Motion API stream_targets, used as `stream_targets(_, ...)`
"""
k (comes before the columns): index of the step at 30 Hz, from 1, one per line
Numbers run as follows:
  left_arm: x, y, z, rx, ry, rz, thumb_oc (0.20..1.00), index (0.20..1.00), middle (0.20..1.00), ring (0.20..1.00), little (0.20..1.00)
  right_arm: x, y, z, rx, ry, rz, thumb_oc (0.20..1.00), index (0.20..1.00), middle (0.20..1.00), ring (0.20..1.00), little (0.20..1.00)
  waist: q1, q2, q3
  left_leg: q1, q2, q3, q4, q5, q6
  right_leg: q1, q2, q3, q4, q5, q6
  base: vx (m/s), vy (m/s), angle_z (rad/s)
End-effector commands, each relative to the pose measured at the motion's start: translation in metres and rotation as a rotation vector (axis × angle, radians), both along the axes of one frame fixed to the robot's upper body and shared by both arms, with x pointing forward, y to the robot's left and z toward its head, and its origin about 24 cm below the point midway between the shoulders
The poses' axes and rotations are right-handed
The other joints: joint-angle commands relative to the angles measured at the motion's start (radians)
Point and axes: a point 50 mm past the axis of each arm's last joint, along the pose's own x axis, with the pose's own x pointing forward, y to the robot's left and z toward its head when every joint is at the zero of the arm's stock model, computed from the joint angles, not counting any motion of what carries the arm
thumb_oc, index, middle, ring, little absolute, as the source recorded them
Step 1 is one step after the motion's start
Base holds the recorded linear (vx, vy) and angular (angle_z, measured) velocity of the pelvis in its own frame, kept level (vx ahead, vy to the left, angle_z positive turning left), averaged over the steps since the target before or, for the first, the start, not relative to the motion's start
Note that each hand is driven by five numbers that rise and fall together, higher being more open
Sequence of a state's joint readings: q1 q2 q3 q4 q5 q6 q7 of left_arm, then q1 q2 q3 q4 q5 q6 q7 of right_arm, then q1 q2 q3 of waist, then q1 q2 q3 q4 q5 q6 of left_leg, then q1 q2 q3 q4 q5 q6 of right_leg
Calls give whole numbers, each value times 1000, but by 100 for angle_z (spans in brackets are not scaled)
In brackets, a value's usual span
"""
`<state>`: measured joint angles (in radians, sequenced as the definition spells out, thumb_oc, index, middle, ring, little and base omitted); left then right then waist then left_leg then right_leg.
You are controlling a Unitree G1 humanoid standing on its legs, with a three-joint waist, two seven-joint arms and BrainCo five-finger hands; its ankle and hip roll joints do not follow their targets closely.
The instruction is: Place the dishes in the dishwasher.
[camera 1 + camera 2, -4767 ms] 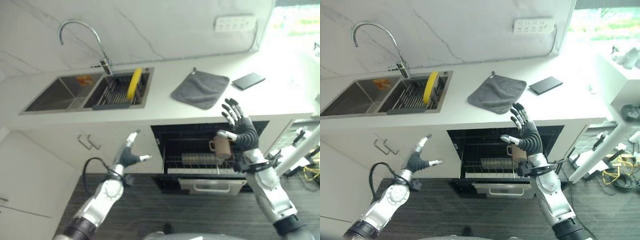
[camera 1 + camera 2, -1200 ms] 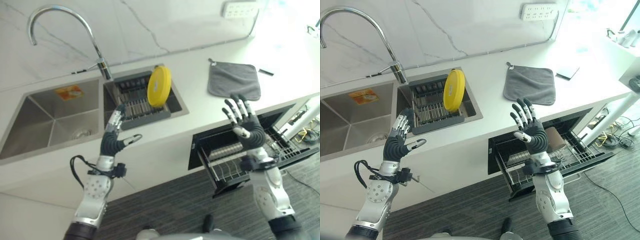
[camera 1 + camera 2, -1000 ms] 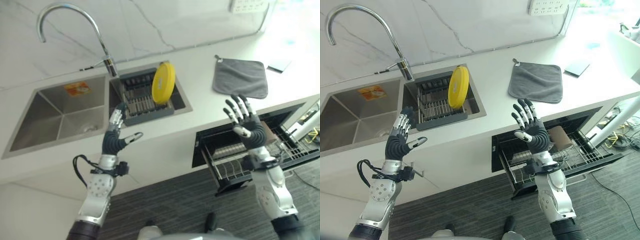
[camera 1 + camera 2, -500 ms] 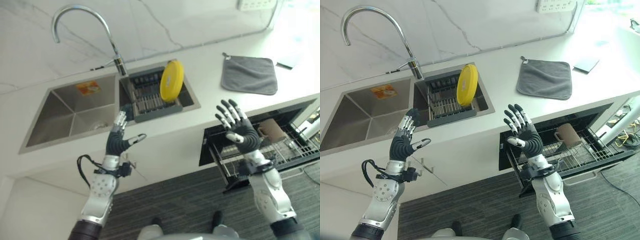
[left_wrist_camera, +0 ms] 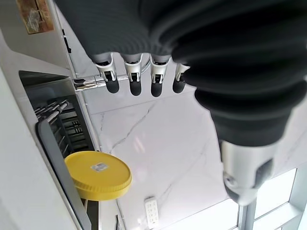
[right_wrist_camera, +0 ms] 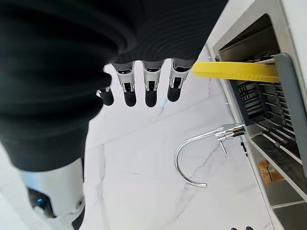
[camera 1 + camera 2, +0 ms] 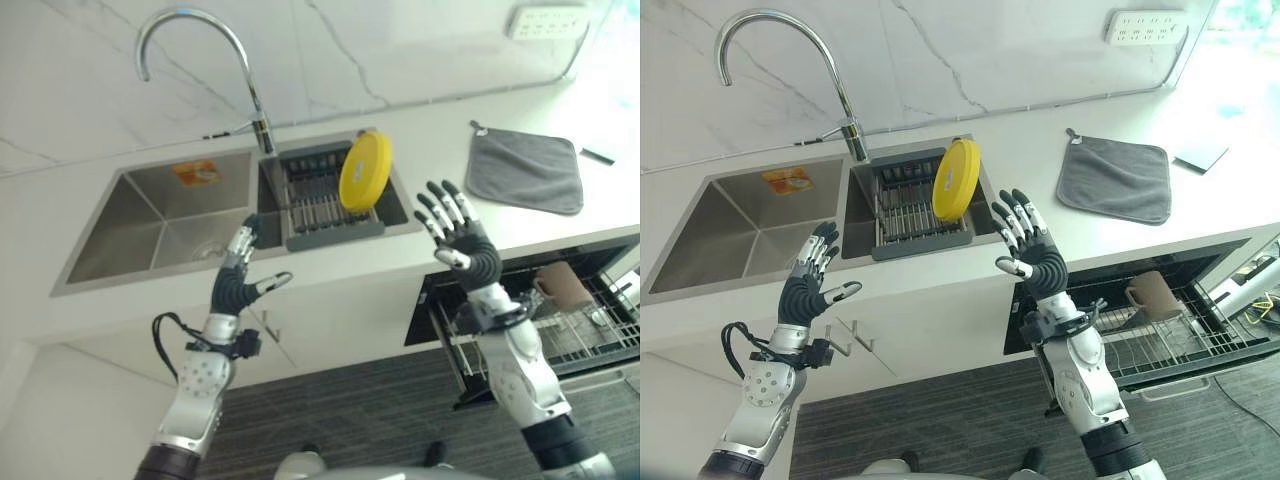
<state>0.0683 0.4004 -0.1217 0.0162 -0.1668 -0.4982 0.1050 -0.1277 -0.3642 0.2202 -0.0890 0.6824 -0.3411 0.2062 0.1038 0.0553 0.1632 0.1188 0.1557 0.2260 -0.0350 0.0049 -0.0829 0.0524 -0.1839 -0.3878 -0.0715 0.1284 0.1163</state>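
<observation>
A yellow plate (image 7: 365, 171) stands on edge in the dark drying rack (image 7: 318, 208) inside the sink's right basin. My right hand (image 7: 470, 250) is raised in front of the counter edge, just right of the plate and apart from it, open and empty. Over by the left basin's front edge my left hand (image 7: 232, 292) is also up, open and empty. A brown mug (image 7: 1152, 295) lies in the pulled-out dishwasher rack (image 7: 1185, 350) at the lower right. The left wrist view looks past straight fingers (image 5: 135, 82) to the plate (image 5: 98, 175).
A curved tap (image 7: 200, 40) rises behind the sink, beside the steel left basin (image 7: 160, 215). A grey cloth (image 7: 525, 170) and a dark flat thing (image 7: 1200, 155) lie on the counter to the right. Cabinet handles (image 7: 850, 335) sit under the sink.
The mug that was at my right hand 4.8 s ago now lies in the dishwasher rack. The view has swung toward the sink, and my right hand has come nearer the yellow plate.
</observation>
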Motion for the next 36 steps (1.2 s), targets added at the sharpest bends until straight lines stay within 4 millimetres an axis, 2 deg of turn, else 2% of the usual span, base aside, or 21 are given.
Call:
stream_targets(1,8,-4,23,72,-108,-69,1000,1000,1000,1000,1000,3,0,35,31,-170,-24,1000,1000,1000,1000,1000,38,-23,-27,-62,-15,-65,35,-11,4,74,1,-1,150,-225,-6,0,0,0)
stream_targets(5,11,-8,24,65,-116,-87,1000,1000,1000,1000,1000,6,3,42,58,-188,-46,1000,1000,1000,1000,1000,37,-23,-27,-59,-2,-61,13,6,-1,73,11,-2,154,-229,-10,-35,-72,1)
stream_targets(7,17,-8,24,64,-120,-88,1000,1000,1000,1000,1000,8,5,44,70,-190,-57,1000,1000,1000,1000,1000,28,-20,-23,-67,11,-57,15,16,-7,64,39,11,196,-263,-25,-86,-142,1)
stream_targets(9,19,-8,25,70,-126,-81,1000,1000,1000,1000,1000,9,5,45,70,-188,-55,1000,1000,1000,1000,1000,22,-24,-20,-75,10,-60,43,9,-6,53,48,22,210,-269,-32,-61,-114,1)
stream_targets(12,21,-6,27,45,-131,-60,1000,1000,1000,1000,1000,11,7,45,43,-188,-44,1000,1000,1000,1000,1000,8,-41,-2,-120,-19,-61,189,-31,0,42,58,50,211,-268,-56,-13,-108,-6)
stream_targets(13,18,-5,23,21,-118,-55,1000,1000,1000,1000,1000,11,6,43,32,-177,-45,1000,1000,1000,1000,1000,13,-45,11,-186,-35,-90,293,-8,-7,55,66,72,197,-261,-67,85,-57,-21)
stream_targets(14,17,-4,22,14,-110,-56,1000,1000,1000,1000,1000,10,5,41,33,-170,-44,1000,1000,1000,1000,1000,15,-39,16,-215,-29,-106,303,28,-15,63,76,84,190,-262,-69,237,96,-27)
stream_targets(15,11,-3,19,22,-107,-59,1000,1000,1000,1000,1000,9,7,38,34,-170,-36,1000,1000,1000,1000,1000,23,-12,20,-237,5,-127,199,113,-36,77,95,104,181,-273,-61,283,199,-20)
stream_targets(17,8,-4,18,16,-109,-64,1000,1000,1000,1000,1000,6,10,36,23,-185,-40,1000,1000,1000,1000,1000,25,1,23,-245,40,-115,126,179,-49,94,95,103,179,-282,-56,261,234,-27)
stream_targets(18,9,-3,16,17,-100,-57,1000,1000,1000,1000,1000,3,9,35,17,-189,-45,1000,1000,1000,1000,1000,16,0,22,-234,52,-89,99,148,-44,93,86,94,190,-287,-53,164,174,-52)
stream_targets(24,12,0,13,45,-86,-40,1000,1000,1000,1000,1000,-6,5,26,38,-168,-18,1000,1000,1000,1000,1000,3,1,-2,-168,34,-49,20,98,-21,92,30,60,225,-295,-20,153,145,-50)
stream_targets(36,8,1,7,54,-59,-58,1000,1000,1000,1000,1000,-2,8,26,52,-150,-31,1000,1000,1000,1000,1000,26,-4,-8,-140,6,-74,-13,78,-12,75,6,56,206,-278,-8,44,5,-4)
